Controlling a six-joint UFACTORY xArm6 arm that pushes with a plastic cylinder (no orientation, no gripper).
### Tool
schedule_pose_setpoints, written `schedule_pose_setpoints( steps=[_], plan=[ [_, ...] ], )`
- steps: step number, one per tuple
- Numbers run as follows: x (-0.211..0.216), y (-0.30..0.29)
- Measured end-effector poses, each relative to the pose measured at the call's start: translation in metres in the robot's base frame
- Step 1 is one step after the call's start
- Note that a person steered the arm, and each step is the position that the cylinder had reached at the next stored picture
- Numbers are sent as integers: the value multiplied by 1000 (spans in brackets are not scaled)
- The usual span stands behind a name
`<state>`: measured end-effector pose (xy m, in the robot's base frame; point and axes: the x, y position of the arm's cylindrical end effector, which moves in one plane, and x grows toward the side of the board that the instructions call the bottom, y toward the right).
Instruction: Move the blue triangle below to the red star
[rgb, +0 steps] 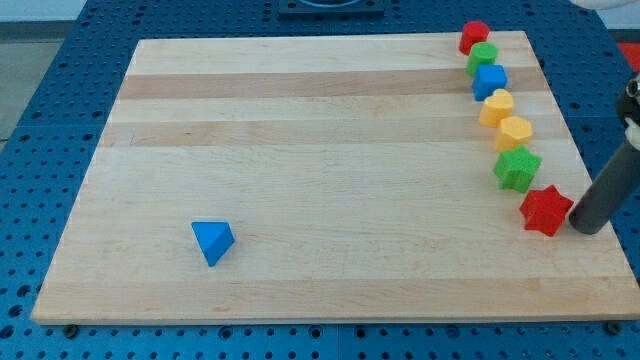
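Having no fingers to clench, only our tip (588, 230) just right of the red star block (546, 210) at the frame's lower right, we should circle left of the small blue triangle block (212, 241), lower left on the wooden bench (330, 130), and push it rightward, stopping beneath the star.

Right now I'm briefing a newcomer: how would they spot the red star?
Follow the wooden board to its right edge, where a column of blocks runs down. The red star is the lowest, just below the green star, with my tip just to its right. The other red block tops the column.
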<state>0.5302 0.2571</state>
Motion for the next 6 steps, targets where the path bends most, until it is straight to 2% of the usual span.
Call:
schedule_pose_setpoints(
  steps=[1, 2, 3, 4, 5, 6],
  plan=[
    [0, -29],
    [2, -31],
    [39, -66],
    [56, -135],
    [-2, -180],
    [-85, -262]
  ],
)
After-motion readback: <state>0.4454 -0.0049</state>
